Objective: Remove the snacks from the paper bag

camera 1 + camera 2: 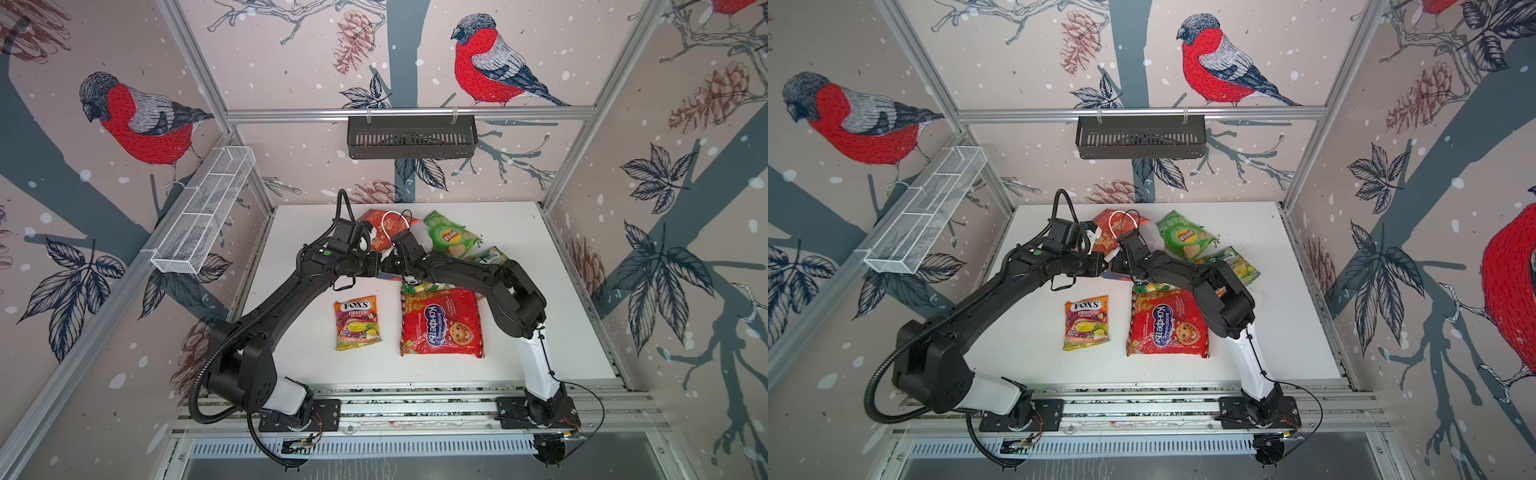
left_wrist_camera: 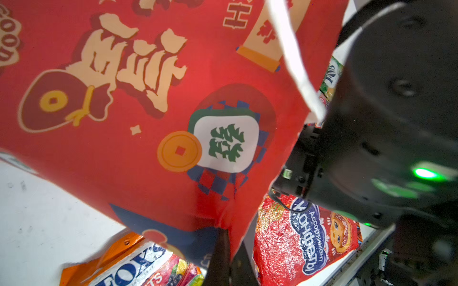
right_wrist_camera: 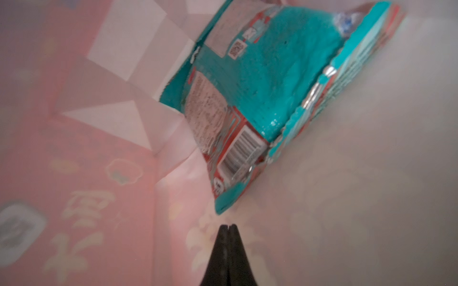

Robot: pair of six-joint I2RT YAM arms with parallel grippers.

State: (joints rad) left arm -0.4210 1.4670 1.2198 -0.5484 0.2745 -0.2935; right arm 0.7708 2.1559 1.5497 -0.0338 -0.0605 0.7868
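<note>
Fingers of the left arm first: the left fingers (image 2: 218,260) are pressed together on a lower edge of the paper bag (image 2: 148,99), with red paper pinched between them, as the left wrist view shows. The bag's white cord handle (image 2: 291,52) crosses that view beside the red printed face.

The right fingers (image 3: 223,247) are inside the bag, closed tip to tip with nothing between them. The bag's pale inner walls surround them in the right wrist view. Just ahead of those tips, inside the bag, lies a teal packet (image 3: 272,86) with a barcode and red trim. Its nearest corner is close to the fingertips but apart from them.

In both top views the bag lies on the white table (image 1: 307,357) and the two arms meet at it. The left arm (image 1: 282,297) comes to the bag's left side. The right arm (image 1: 469,268) reaches into its mouth, so the right fingers are hidden there.

Outside the bag:
- A green chip bag (image 1: 451,239) lies just beside the bag's right side.
- A small green and yellow Fox's pack (image 1: 490,255) lies farther right of the bag, beyond the chip bag and partly under the right arm.
- Another small pack (image 1: 419,286) peeks out below the right wrist, in front of the bag.
- A large red packet (image 1: 440,322) with a blue logo and cartoon face lies flat in front of the bag, apart from it.
- An orange Fox's Fruits pack (image 1: 356,322) lies in front of the bag too, slightly to the left, also apart from it.
</note>
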